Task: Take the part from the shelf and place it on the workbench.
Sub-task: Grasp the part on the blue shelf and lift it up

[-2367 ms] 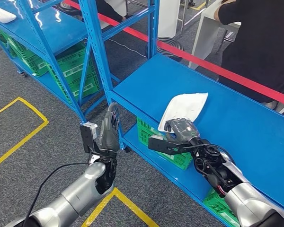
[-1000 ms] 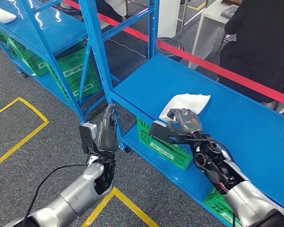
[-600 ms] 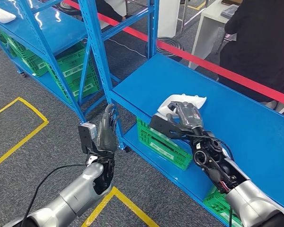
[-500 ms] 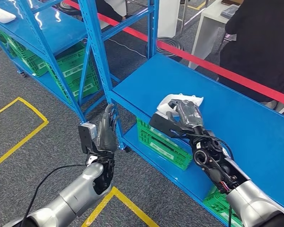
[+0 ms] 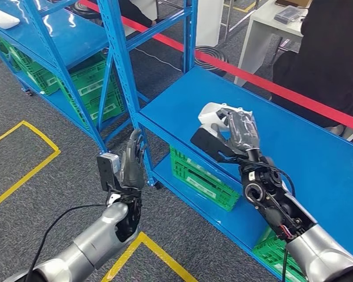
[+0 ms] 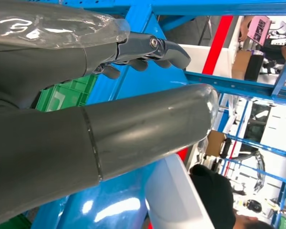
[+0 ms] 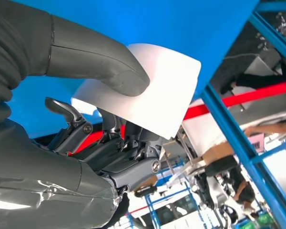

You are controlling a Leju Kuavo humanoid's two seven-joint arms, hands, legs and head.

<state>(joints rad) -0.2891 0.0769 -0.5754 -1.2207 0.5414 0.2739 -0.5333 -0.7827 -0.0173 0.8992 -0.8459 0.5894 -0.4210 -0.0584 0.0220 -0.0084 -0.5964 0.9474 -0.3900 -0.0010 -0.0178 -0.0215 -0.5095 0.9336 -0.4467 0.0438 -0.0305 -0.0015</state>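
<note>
The white part (image 5: 212,114) is clamped by the right hand (image 5: 237,132) above the blue shelf (image 5: 299,153); the thumb pressed on its face is shown from the right wrist. The left hand (image 5: 132,164) is held with fingers together beside the shelf post (image 5: 121,64).

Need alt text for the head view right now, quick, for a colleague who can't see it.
The right hand grips the white part above the blue shelf. The left hand is raised, holding nothing, beside the shelf post.
</note>
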